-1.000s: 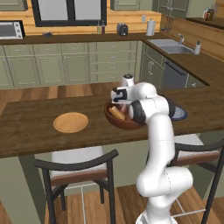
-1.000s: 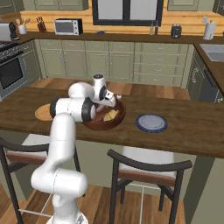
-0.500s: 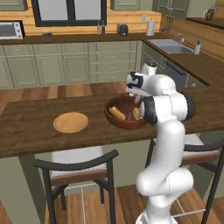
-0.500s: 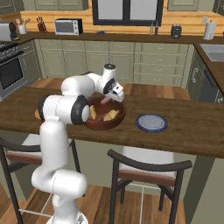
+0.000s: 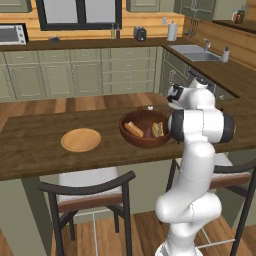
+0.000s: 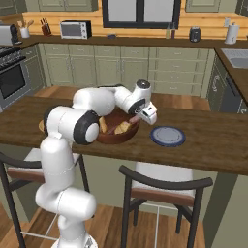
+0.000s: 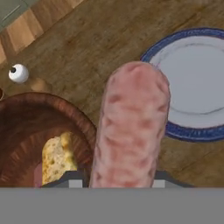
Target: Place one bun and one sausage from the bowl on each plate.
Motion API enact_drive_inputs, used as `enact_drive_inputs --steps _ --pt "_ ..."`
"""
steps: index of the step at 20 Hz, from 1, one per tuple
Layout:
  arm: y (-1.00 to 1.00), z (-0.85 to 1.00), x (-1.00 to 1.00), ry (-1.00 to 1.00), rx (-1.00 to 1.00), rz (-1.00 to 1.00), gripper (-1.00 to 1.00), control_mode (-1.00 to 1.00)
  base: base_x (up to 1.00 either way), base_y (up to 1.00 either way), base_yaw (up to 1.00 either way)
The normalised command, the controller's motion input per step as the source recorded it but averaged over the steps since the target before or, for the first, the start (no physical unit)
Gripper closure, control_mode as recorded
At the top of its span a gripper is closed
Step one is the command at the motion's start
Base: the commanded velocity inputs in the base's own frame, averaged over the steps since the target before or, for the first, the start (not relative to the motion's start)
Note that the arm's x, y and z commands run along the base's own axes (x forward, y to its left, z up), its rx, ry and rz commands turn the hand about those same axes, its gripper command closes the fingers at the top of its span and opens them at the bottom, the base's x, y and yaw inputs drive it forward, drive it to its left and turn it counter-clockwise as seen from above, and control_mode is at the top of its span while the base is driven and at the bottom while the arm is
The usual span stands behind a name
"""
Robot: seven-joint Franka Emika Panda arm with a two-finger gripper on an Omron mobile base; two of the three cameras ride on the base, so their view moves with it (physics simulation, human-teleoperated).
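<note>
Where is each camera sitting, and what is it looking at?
Left base view: behind the arm on its left, facing the counter with the tan plate and bowl; the arm rises lower right.
Right base view: behind on its right, same counter; the arm rises lower left, gripper beside the blue plate.
Hand view: on the hand, looking down past the held sausage.
Both base views share the bowl.

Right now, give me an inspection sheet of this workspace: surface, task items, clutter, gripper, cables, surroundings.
Surface: dark wooden counter.
Job's things: wooden bowl holding buns; tan plate bare; blue plate bare; sausage in the gripper, between bowl and blue plate.
Clutter: small white object on the counter beyond the bowl.
Grippers: gripper shut on the sausage.
Cables: nothing seen.
Surroundings: stools, cabinets, microwave, sink.
</note>
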Motion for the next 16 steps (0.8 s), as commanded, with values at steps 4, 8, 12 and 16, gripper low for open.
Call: enact_drive_inputs --steps 4,8,12,16 --pt "-0.95 -0.38 -0.01 0.0 0.0 -0.1 1.0 -1.0 0.0 0.0 0.0" --pt "-0.62 -0.48 0.03 0.0 0.0 -0.04 1.0 -1.0 0.0 0.0 0.0" --pt "-0.21 -0.44 0.25 0.0 0.0 0.0 1.0 -1.0 0.0 0.0 0.0" --pt "-0.01 -0.31 0.59 0.0 0.0 0.0 1.0 -1.0 0.0 0.0 0.0"
